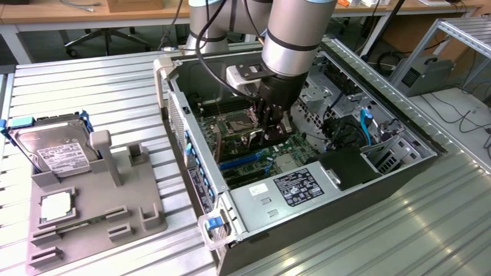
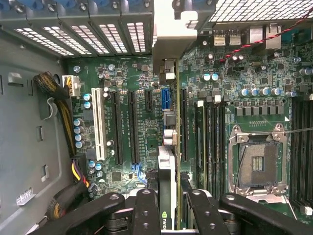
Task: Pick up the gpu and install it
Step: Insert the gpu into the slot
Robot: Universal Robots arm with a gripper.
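My gripper is clamped on the gpu, which I see edge-on, hanging inside the case just above the motherboard. To seat it well, I judge the card edge must run parallel to 1 of the long black slots, its far end squared to the rear openings, and go down straight, with no tilt. In the exterior view the hard drive stands at 9 o'clock from the case.

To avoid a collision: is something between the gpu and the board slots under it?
Nothing visible. The tool holds the gpu edge-down over the slots, which lie bare; the cables sit aside by the case wall. The slot right under the gpu is hidden.
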